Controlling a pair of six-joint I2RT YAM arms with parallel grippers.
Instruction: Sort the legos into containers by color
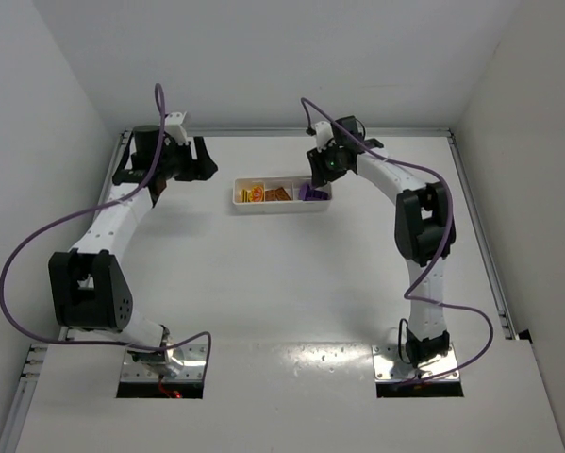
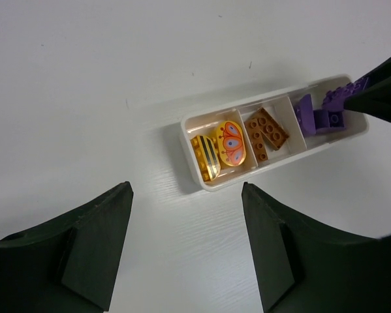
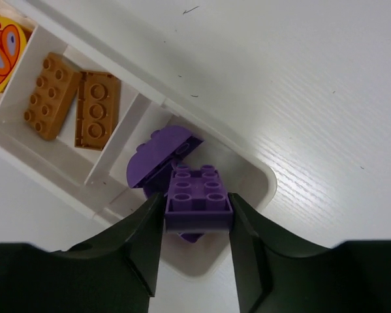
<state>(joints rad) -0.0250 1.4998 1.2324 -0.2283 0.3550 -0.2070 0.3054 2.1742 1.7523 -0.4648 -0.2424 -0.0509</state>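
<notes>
You grip a purple brick (image 3: 196, 189) in the right gripper (image 3: 198, 218) over the tray (image 3: 149, 88), in its right-end purple compartment (left gripper (image 2: 184, 195) gapes, empty); next, release.

Fig. White tray (image 2: 280, 160) on table (image 2: 84, 78): yellow pieces (image 2: 220, 147), orange bricks (image 2: 265, 132) and purple bricks (image 2: 319, 116), one compartment each; left pincer (image 2: 187, 192) with jaws apart.
</notes>
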